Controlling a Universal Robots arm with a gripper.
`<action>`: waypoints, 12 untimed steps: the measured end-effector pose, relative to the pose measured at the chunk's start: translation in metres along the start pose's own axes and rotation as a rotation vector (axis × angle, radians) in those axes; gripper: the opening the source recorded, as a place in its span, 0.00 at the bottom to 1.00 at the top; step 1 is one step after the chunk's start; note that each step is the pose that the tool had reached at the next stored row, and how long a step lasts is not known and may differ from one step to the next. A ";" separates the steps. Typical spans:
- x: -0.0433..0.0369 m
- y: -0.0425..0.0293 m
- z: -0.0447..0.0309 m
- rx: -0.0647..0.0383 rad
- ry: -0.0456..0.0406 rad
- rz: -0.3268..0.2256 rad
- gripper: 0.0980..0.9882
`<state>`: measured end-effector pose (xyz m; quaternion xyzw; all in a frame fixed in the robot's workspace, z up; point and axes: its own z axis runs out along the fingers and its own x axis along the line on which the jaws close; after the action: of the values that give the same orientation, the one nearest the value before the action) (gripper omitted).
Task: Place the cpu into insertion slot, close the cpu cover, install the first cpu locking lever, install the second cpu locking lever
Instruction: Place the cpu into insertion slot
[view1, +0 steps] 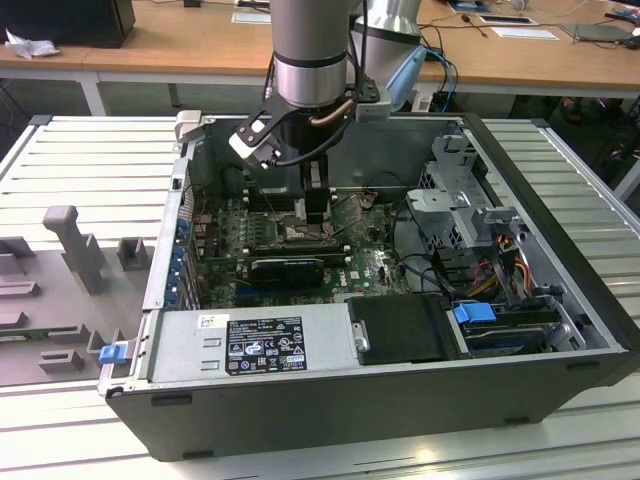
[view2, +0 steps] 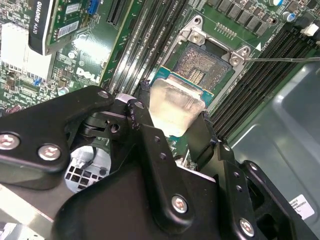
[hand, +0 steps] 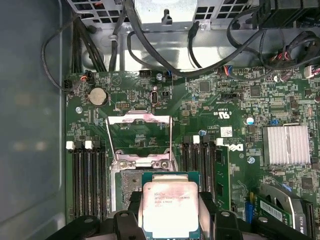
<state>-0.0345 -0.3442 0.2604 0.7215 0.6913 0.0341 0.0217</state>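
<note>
Just above the insertion slot (view2: 200, 67), cpu cover (hand: 140, 119) standing open, gripper (view1: 317, 220) fingers (view2: 199, 137) pinch the cpu (hand: 170, 207) by opposite edges; I judge it must go in level, square to the rim.

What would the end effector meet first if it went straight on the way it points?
Probably the insertion slot: the end effector grips the cpu above it, with the cpu cover swung open. The cpu would touch first; the gap is unclear.
</note>
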 end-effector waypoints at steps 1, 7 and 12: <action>0.0000 -0.0001 0.0007 0.001 0.0001 0.000 0.48; 0.0018 -0.0008 0.0089 0.004 0.0000 0.000 0.48; 0.0073 -0.0017 0.0146 0.005 -0.0001 0.000 0.48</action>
<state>-0.0347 -0.3366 0.2458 0.7215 0.6914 0.0324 0.0199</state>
